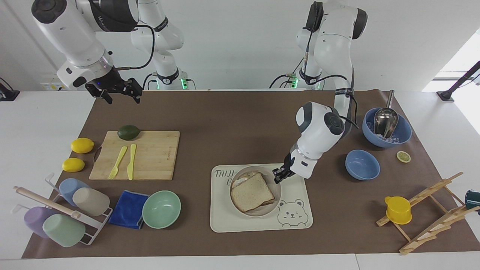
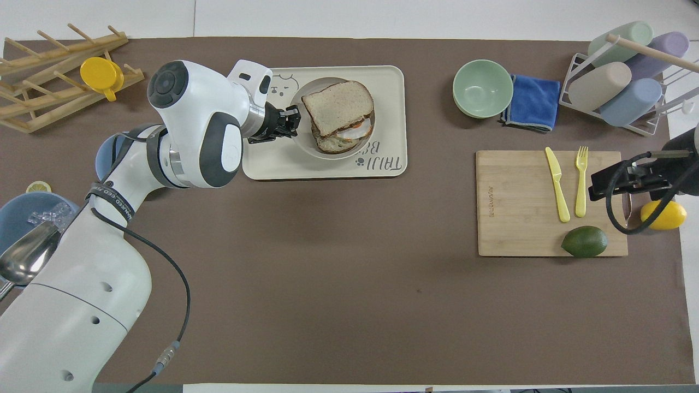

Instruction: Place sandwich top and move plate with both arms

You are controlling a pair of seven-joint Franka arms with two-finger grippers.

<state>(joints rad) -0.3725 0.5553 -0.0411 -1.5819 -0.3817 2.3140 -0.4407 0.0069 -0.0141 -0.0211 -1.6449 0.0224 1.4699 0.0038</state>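
Note:
The round beige plate (image 1: pixel 270 200) (image 2: pixel 300 130) sits over the middle of the cream bear tray (image 1: pixel 225 221) (image 2: pixel 390 82); I cannot tell whether it rests on it. On the plate is a sandwich, and the sandwich top (image 1: pixel 252 192) (image 2: pixel 337 106), a pale white bread slice, lies on top. My left gripper (image 1: pixel 279 176) (image 2: pixel 292 121) is shut on the plate's rim, on the side toward the left arm's end of the table. My right gripper (image 1: pixel 123 98) (image 2: pixel 603 185) hangs open and holds nothing, above the table beside the avocado (image 1: pixel 128 132).
A wooden cutting board (image 1: pixel 153 157) carries the avocado, a yellow fork and a yellow knife. A mint bowl (image 1: pixel 161 209) and blue cloth (image 1: pixel 128 209) lie beside the tray. Two blue bowls (image 1: pixel 362 164), a wooden rack (image 1: pixel 431 213) and a cup rack (image 1: pixel 63 213) line the table's ends.

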